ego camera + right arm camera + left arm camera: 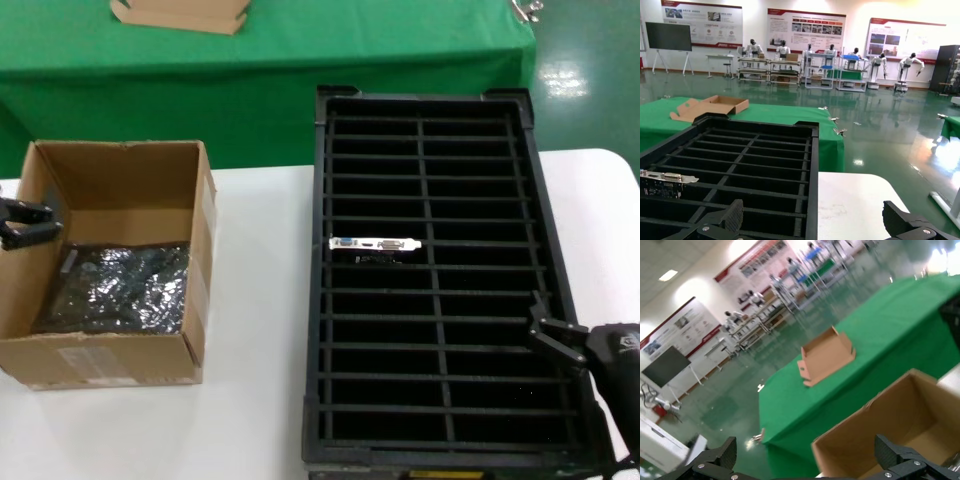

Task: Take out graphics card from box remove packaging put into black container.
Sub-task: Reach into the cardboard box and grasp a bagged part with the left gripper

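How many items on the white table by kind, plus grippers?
Box: 1
Bagged item, shiny grey packaging, in the box: 1
Black container: 1
Graphics card, standing in a container slot: 1
Grippers: 2, left gripper at the box's edge, right gripper over the container's edge, both open
Total: 6

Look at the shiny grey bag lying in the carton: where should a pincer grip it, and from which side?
From above, since the box walls block the sides. Pinch a raised crinkle of the packaging near its middle; it lies flat on the floor.
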